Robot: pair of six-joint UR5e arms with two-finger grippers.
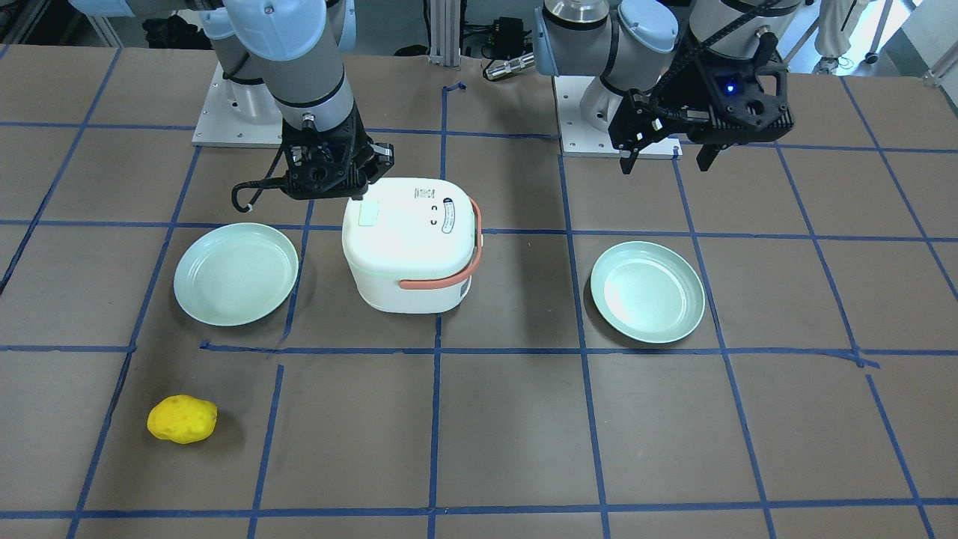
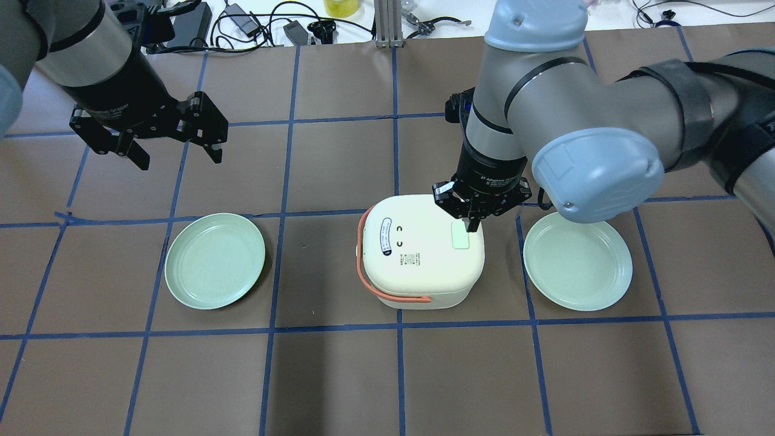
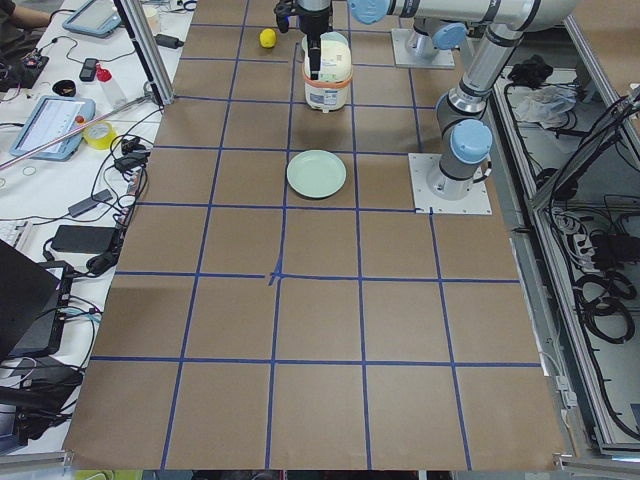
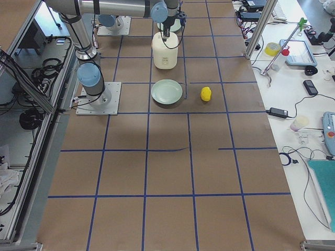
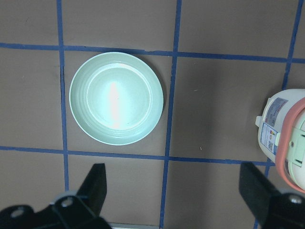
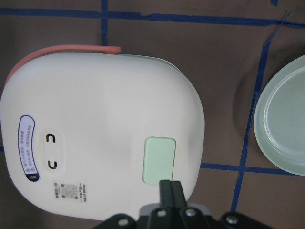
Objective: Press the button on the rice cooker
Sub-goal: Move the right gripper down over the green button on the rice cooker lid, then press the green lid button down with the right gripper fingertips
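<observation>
A white rice cooker [image 2: 421,251] with an orange handle stands mid-table; it also shows in the front view [image 1: 408,243] and the right wrist view [image 6: 100,129]. Its pale green button [image 6: 159,160] sits on the lid near one edge, also seen from overhead [image 2: 461,235]. My right gripper [image 2: 471,226] is shut, its fingertips [image 6: 170,188] pointing down right at the button's near edge. My left gripper [image 2: 175,154] is open and empty, hanging high above the table, away from the cooker.
Two pale green plates lie either side of the cooker [image 2: 215,260] [image 2: 577,261]. A yellow sponge [image 1: 182,419] lies beyond the plate on the right. Cables and tools lie along the far edge [image 2: 266,24].
</observation>
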